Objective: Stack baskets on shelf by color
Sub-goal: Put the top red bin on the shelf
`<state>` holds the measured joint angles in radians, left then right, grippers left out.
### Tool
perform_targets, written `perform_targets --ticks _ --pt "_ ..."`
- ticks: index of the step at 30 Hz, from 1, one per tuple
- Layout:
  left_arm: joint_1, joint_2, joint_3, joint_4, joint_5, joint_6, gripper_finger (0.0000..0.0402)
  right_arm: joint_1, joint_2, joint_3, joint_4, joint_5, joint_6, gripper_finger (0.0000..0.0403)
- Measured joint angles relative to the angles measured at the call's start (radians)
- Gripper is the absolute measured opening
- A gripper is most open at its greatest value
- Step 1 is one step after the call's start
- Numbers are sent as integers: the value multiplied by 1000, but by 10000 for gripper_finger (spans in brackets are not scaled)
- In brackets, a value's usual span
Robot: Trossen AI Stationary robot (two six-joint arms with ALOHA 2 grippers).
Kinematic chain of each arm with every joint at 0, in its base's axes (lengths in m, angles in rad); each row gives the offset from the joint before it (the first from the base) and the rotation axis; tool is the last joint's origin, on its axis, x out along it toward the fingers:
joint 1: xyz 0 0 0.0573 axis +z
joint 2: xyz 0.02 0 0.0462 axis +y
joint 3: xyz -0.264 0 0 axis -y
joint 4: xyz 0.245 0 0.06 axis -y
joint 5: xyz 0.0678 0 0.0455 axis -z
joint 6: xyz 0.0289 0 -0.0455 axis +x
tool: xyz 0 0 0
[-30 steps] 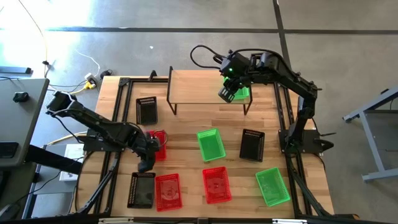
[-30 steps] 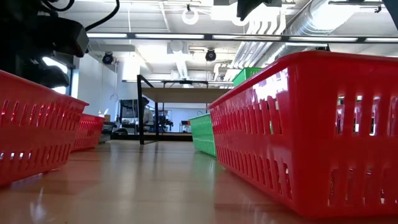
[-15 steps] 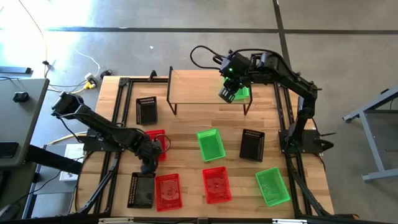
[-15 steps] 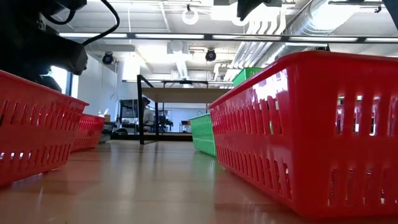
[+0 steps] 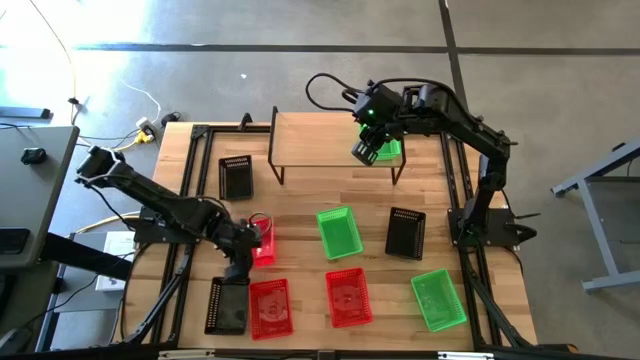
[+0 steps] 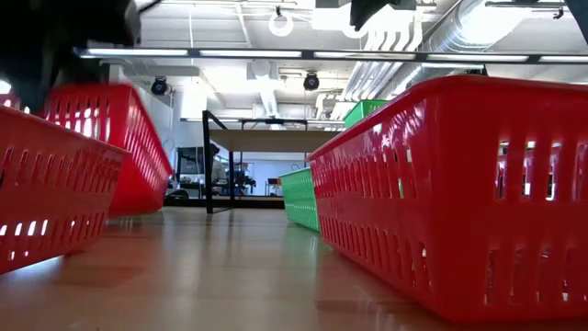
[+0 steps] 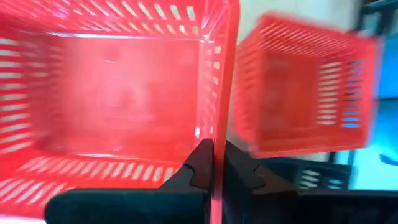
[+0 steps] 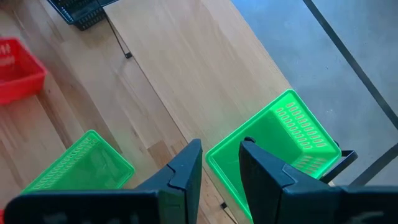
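Note:
My left gripper point(image 5: 244, 254) is shut on a red basket point(image 5: 262, 241) at the table's left. In the low view this basket point(image 6: 110, 147) stands raised and tilted. Whether its low end still touches the table I cannot tell. The shelf point(image 5: 320, 140) stands at the far middle, with a green basket point(image 5: 390, 150) resting by its bottom on the shelf's right end. My right gripper point(image 8: 221, 155) hangs open above that green basket's point(image 8: 273, 146) corner, without visible touch. My left gripper holds the red basket by the top edge of one side wall point(image 7: 219, 121). One finger point(image 7: 198, 167) is inside the basket and one point(image 7: 239, 168) outside. The fingers slant down from the table's left. The basket is tilted in the hold.
Loose on the table lie a black basket point(image 5: 236, 178) at far left, a green one point(image 5: 339, 232) and a black one point(image 5: 406, 232) in the middle. Along the near edge lie black point(image 5: 228, 305), red point(image 5: 270, 307), red point(image 5: 348, 297) and green point(image 5: 438, 300) baskets.
My left gripper has taken hold of the red basket and risen with it. The basket, which lay flat on the table, now stands raised and tilted and has shifted a little toward the table's right.

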<state>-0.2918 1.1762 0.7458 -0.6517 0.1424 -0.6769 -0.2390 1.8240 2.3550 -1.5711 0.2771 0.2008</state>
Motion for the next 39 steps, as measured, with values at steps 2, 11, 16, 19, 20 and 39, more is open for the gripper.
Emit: perform_targets --ticks 2,11,16,19,20,39 --pt "0 -18 41 -22 -12 21 4 0 0 0 0 0 0 92" --pt "30 -54 241 -194 -119 147 2 0 0 0 1 0 0 92" --pt "63 -51 320 -311 -187 228 2 0 0 0 0 0 4 92" --pt "91 -50 356 -338 -201 268 2 0 0 0 0 0 20 92" --pt "100 -51 366 -348 -207 283 2 0 0 0 0 0 27 92" --pt "257 -50 614 -453 -316 636 1 15 0 0 0 3 181 92"
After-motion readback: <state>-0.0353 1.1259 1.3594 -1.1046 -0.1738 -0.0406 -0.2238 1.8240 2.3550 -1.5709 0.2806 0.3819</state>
